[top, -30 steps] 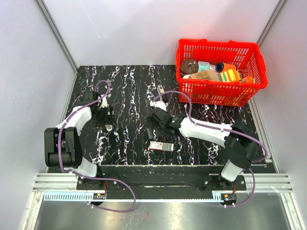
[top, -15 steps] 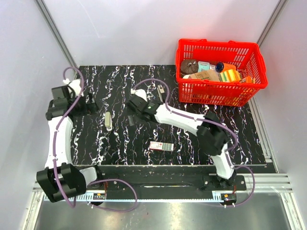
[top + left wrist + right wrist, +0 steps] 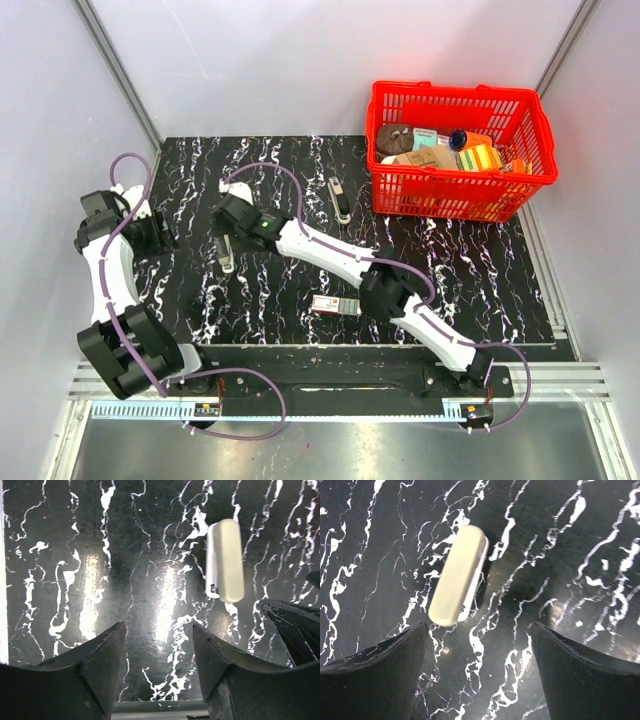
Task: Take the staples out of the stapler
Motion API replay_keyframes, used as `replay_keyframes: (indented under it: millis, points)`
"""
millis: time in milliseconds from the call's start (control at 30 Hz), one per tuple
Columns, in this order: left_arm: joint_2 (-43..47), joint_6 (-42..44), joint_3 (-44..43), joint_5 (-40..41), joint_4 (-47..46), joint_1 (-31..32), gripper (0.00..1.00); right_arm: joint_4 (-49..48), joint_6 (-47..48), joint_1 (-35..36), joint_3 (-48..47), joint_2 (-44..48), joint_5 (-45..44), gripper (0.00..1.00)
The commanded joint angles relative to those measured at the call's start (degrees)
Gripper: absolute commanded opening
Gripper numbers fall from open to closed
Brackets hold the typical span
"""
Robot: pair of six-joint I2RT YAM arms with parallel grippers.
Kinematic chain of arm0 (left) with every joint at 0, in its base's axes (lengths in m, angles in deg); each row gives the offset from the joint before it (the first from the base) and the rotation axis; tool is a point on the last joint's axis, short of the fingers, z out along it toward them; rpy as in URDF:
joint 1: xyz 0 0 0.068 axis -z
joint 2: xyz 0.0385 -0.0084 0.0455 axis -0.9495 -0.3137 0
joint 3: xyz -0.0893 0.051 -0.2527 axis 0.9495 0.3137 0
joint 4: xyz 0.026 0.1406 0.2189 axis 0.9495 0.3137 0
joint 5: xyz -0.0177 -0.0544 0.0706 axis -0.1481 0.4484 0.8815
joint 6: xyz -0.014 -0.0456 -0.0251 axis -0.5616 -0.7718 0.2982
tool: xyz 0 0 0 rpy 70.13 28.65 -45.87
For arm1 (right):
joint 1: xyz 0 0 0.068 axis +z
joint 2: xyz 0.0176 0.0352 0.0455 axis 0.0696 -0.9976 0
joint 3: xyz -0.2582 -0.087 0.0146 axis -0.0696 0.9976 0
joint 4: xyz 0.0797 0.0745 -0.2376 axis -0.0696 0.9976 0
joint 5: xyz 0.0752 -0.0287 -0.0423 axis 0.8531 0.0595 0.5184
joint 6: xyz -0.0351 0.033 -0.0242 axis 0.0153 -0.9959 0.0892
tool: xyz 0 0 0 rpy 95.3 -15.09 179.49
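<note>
The stapler [image 3: 340, 198], slim and black with a silver part, lies on the dark marbled mat left of the basket, away from both grippers. A small cream-and-white oblong piece [image 3: 227, 254] [image 3: 225, 560] [image 3: 457, 575] lies flat on the mat's left half. My right gripper [image 3: 229, 232] [image 3: 479, 626] hovers just above it, open wide, the piece lying just beyond its left fingertip [image 3: 417, 630]. My left gripper [image 3: 160, 237] [image 3: 159, 630] is open and empty near the mat's left edge, with the piece ahead and to its right.
A red basket [image 3: 455, 90] full of assorted goods stands at the back right. A small flat reddish-and-white box [image 3: 335, 305] lies near the mat's front edge. The right arm stretches diagonally across the mat's middle. Grey walls enclose the table.
The left arm drew back to the mat's left edge, away from the cream piece. The right arm swept left across the mat and now hangs over that piece.
</note>
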Motion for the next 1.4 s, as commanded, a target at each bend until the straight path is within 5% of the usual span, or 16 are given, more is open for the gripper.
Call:
replay_keyframes:
  millis: [0, 667, 1000, 1200, 1367]
  points:
    - [-0.31, 5.02, 1.44, 2.31, -0.42, -1.28, 0.59, 2.57, -0.63, 0.21, -8.6, -5.51, 3.11, 0.89]
    - [1.97, 7.93, 6.36, 2.67, -2.53, -2.25, 0.58, -8.95, -1.16, 0.21, -7.72, -9.29, 7.25, 0.86]
    - [2.15, 8.02, 6.71, 2.58, -2.62, -2.42, 0.58, -7.1, -3.01, 0.21, -8.87, -12.2, 7.07, 0.73]
    - [3.2, 7.4, 7.15, 3.11, -3.58, -2.34, 0.58, -5.52, -3.27, 0.21, -7.47, -11.59, 5.23, 0.5]
    - [2.41, 7.23, 7.24, 2.49, -3.58, -2.34, 0.57, -6.92, -2.13, 0.21, -4.3, -9.04, 4.96, 0.52]
